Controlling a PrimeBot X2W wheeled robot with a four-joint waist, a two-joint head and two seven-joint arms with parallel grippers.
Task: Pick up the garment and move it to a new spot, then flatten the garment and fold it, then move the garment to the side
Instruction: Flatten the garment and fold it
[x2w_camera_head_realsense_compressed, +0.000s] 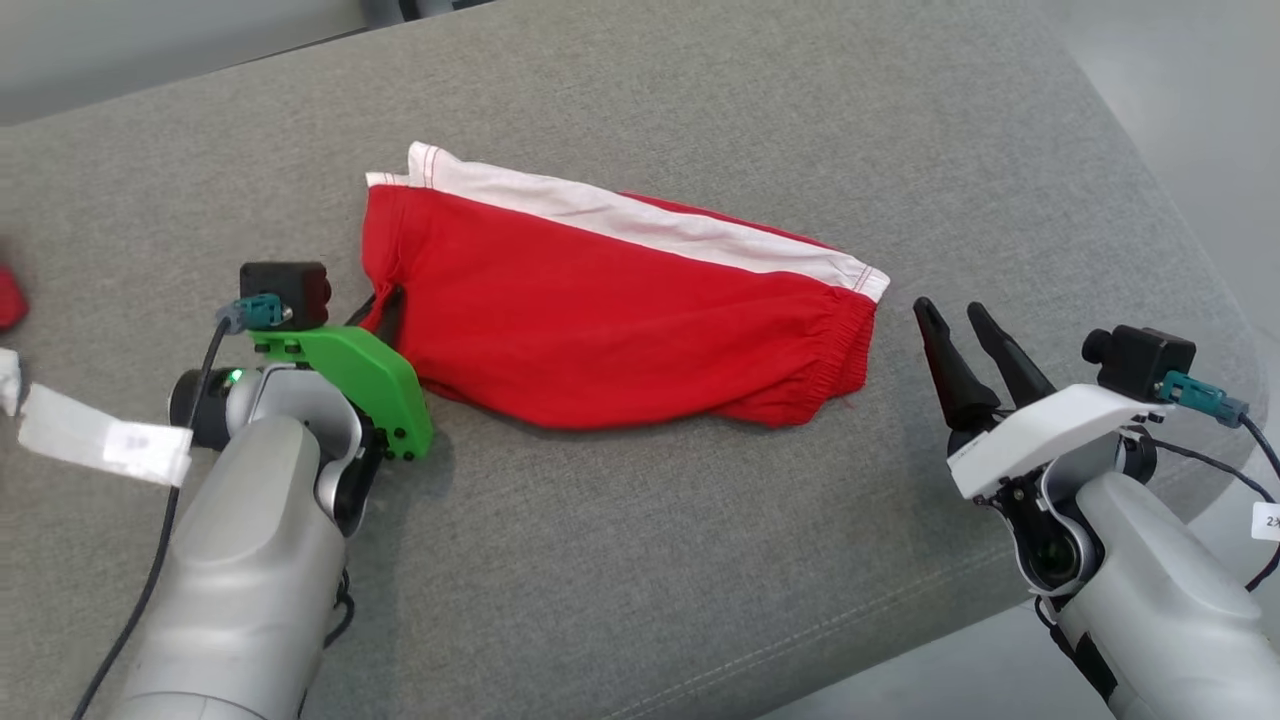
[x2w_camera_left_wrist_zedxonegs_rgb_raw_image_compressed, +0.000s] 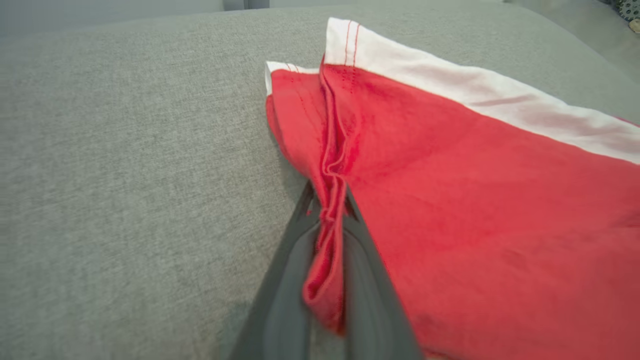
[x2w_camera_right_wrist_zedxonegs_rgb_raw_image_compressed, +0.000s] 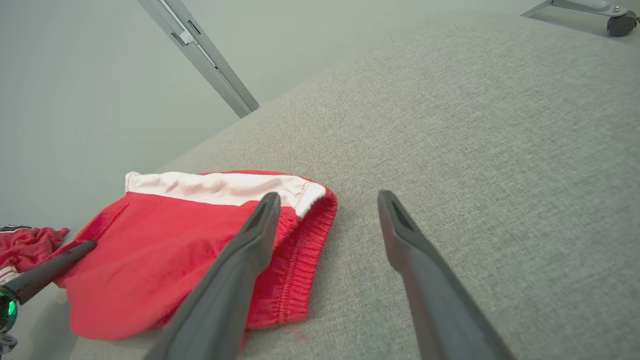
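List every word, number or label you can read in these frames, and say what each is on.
"2", then a character cut off by the picture's edge: on the right tag, white, at the head view's right edge.
Left tag, white, at the head view's left: faint grey marks, too blurred to read.
Garment: no print or label shows.

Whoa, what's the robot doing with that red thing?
It is handling a red and white garment that lies on a grey cushion. Its left gripper is shut on a bunched fold at one end, the cloth squeezed between the fingers. Its right gripper waits open beside the other end, holding nothing.
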